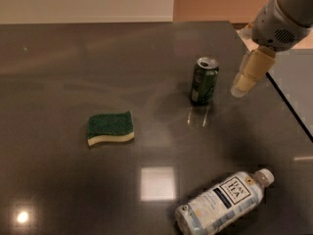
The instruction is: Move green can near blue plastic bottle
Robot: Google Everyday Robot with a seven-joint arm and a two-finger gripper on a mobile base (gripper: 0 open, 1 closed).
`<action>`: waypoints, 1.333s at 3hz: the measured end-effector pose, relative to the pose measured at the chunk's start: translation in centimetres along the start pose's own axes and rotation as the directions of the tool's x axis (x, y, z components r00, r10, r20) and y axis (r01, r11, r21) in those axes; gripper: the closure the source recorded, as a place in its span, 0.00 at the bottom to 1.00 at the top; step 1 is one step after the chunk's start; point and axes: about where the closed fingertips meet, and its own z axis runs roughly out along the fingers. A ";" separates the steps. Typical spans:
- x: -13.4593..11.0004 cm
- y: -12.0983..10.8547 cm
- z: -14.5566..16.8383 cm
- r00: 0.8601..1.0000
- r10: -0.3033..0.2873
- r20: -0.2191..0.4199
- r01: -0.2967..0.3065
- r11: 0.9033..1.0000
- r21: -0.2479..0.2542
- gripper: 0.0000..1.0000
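The green can (pixel 204 81) stands upright on the dark table (pixel 73 58), right of centre, with its silver top and opening showing. The blue plastic bottle (pixel 222 202) lies on its side near the front edge, white cap pointing up and right, label facing up. My gripper (pixel 241 87) hangs from the grey arm (pixel 281 18) at the upper right. It is just to the right of the can, at about the can's height, apart from it and holding nothing.
A green-and-yellow sponge (pixel 110 128) lies flat left of centre. The table's right edge (pixel 288 106) runs diagonally close behind the gripper. Bright light reflections (pixel 157 182) show on the tabletop near the front.
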 end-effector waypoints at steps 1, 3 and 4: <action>-0.3 -1.4 2.4 0.998 0.035 0.058 -0.033 0.999 -0.042 0.00; -2.0 -2.0 5.7 0.991 0.050 0.121 -0.040 0.996 -0.083 0.00; -2.9 -1.8 6.8 0.990 0.042 0.134 -0.029 0.994 -0.101 0.00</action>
